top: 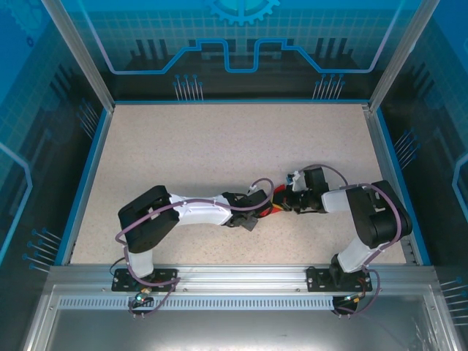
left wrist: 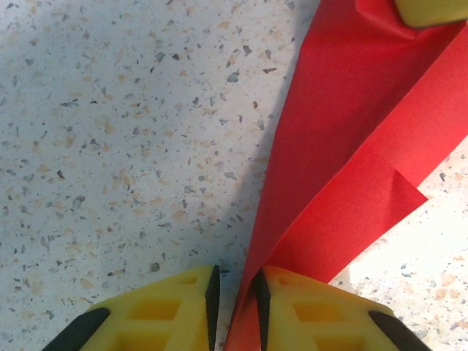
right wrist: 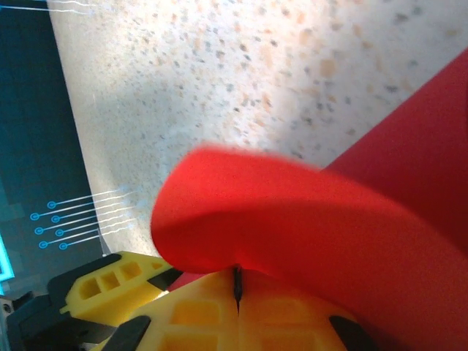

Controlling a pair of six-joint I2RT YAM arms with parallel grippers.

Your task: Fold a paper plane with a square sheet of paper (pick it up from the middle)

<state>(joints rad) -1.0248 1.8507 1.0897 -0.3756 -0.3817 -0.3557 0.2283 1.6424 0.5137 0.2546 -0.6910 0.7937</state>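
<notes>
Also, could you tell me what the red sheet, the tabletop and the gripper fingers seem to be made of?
Sheet: thin matte paper, likely; it holds sharp creases and curls.
Tabletop: speckled beige, stone-look composite or laminate, smooth.
Left fingers: yellow moulded plastic with hollow cells, black pads probably rubber.

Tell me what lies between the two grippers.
The paper: the left wrist view shows it stretching over the table from the left gripper toward the right gripper, which pinches its other end.
</notes>
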